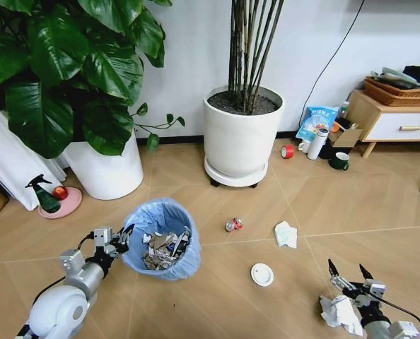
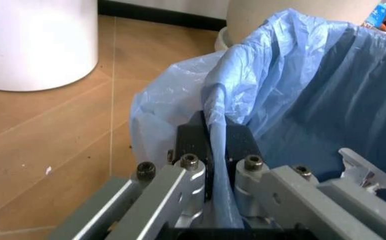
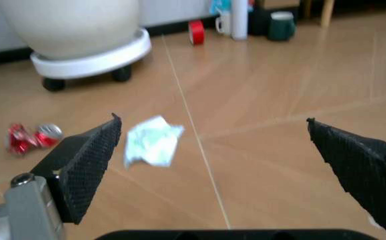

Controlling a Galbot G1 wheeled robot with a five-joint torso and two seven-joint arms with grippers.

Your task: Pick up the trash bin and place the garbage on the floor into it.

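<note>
Chevron floor (image 1: 380, 205) boards run out to a white wall, with litter scattered across the middle. Nearest, the right gripper (image 1: 350, 269) hangs low over the boards with its fingers spread wide and empty; a crumpled tissue (image 1: 340, 313) lies just beside its wrist. The left gripper (image 1: 118, 239) is clamped on the bin (image 1: 160, 236) at its left rim, fingers pinching the blue bag (image 2: 293, 85) and the wall under it. The bin already has scraps inside.

Beyond the right gripper lie a white lid (image 1: 262, 274), a second tissue (image 1: 286, 234) and a small red-silver piece (image 1: 233, 224), all well apart from one another. Farther back stand two white pots (image 1: 238, 138) and, by the wall, a red tape roll (image 1: 287, 151) that is not litter.

To do this step well, I judge the right arm should take the closest piece first, come straight down with its fingers straddling it, and close low against the boards. The left should keep the bin's mouth level and near, since a pinch on thin plastic could slip.
</note>
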